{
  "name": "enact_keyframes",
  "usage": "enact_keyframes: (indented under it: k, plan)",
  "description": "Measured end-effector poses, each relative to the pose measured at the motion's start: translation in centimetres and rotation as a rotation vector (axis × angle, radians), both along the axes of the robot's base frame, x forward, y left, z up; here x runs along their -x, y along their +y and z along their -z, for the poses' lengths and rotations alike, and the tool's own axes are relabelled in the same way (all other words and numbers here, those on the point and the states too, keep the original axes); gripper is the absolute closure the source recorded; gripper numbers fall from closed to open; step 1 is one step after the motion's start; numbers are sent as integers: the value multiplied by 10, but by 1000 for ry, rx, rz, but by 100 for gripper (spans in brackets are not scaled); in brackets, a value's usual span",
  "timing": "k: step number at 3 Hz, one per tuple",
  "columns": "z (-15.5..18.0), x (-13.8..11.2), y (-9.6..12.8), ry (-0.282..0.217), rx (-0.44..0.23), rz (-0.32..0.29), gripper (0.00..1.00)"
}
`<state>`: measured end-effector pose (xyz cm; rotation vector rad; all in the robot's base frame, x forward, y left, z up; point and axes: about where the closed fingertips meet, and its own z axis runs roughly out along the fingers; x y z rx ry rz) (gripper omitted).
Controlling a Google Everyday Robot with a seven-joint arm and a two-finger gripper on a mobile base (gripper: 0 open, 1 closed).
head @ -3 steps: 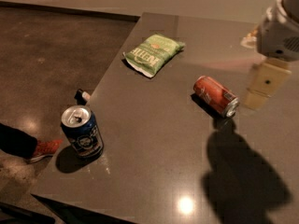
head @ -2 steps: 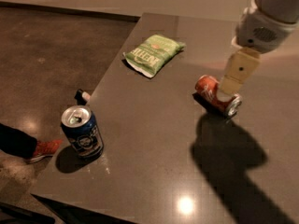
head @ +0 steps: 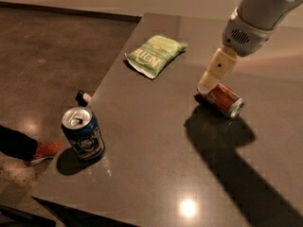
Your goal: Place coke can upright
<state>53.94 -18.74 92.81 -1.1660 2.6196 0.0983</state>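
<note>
The fingers (head: 217,70) cannot be judged apart or together; the gripper (head: 205,85) is poised at the toppled coke can (head: 223,100), which must be grasped next.

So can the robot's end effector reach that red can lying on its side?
Probably yes: the end effector hangs right at one end of the red-orange aluminium coke can, with nothing between them.

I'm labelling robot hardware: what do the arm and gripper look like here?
The arm is a rounded light-grey shell with a dotted vent grille. The gripper, at the left end of the coke can, is cream and blocky.
</note>
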Motion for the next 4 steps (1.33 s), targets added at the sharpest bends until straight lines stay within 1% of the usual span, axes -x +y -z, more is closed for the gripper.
enact_keyframes:
  k: [1,2,3,4]
  plan:
    - [22,-9,-2,35,-15,115,0]
    - [45,-15,2,73,-11,165,0]
    - [67,-20,8,115,18,177,3]
    - [75,-21,12,136,39,171,25]
